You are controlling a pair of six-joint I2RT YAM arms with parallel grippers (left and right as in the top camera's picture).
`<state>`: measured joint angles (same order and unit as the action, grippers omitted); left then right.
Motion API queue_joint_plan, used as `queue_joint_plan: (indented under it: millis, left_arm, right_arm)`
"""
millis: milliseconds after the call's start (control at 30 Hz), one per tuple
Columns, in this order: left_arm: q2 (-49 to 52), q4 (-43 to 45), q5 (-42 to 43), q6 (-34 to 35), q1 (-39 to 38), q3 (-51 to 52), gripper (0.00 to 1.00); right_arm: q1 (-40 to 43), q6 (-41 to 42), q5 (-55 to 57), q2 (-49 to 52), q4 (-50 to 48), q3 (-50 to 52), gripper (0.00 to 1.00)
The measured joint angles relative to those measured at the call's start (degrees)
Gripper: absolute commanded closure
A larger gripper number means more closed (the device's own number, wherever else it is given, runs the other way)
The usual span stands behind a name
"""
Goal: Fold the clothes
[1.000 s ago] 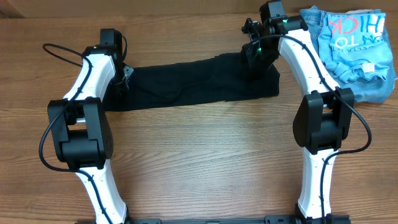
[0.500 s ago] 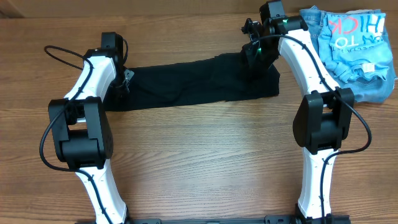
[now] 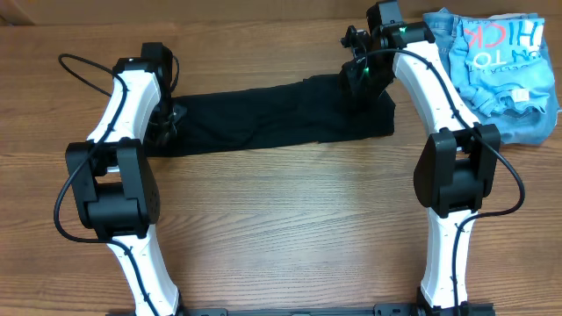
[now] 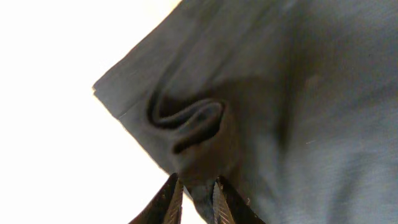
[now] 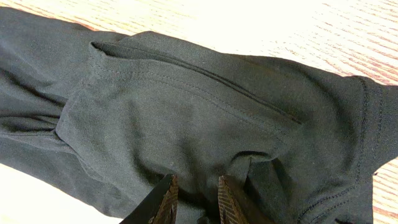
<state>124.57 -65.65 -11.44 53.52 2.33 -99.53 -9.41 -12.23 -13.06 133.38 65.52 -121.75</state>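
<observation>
The black T-shirt [image 3: 263,114] lies as a long folded strip across the back of the wooden table. My left gripper [image 3: 172,118] is at its left end, shut on a bunched fold of the fabric. In the left wrist view the fingertips [image 4: 194,186] pinch the cloth [image 4: 298,93] near a corner. My right gripper [image 3: 360,81] is at the strip's right end. In the right wrist view its jaws [image 5: 198,186] hover part open above the black fabric [image 5: 186,99], next to a sleeve seam. No white label shows.
A light blue printed shirt [image 3: 500,53] lies bunched on blue denim jeans [image 3: 442,25] at the back right corner, just right of my right arm. Bare wood table [image 3: 290,219] stretches in front of the strip between the two arm bases.
My left arm has shifted slightly, its fingertips moving a little toward the front of the table. The right arm and the strip look unchanged.
</observation>
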Motion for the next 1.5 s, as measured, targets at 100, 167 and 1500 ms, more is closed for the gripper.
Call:
queue_joint_plan:
  millis: [100,167,1500]
  left_arm:
    - [0.0,-2.8,-0.8,-0.2,0.0,0.0,0.76]
    - [0.0,-4.0,-1.4,-0.1,0.0,0.0,0.76]
    - [9.5,3.4,31.1,-40.7,15.9,-7.9,0.51]
  right_arm:
    - [0.0,0.0,0.0,0.0,0.0,0.0,0.74]
    - [0.0,0.0,0.0,0.0,0.0,0.0,0.74]
    - [0.0,0.0,0.7,0.0,0.0,0.0,0.74]
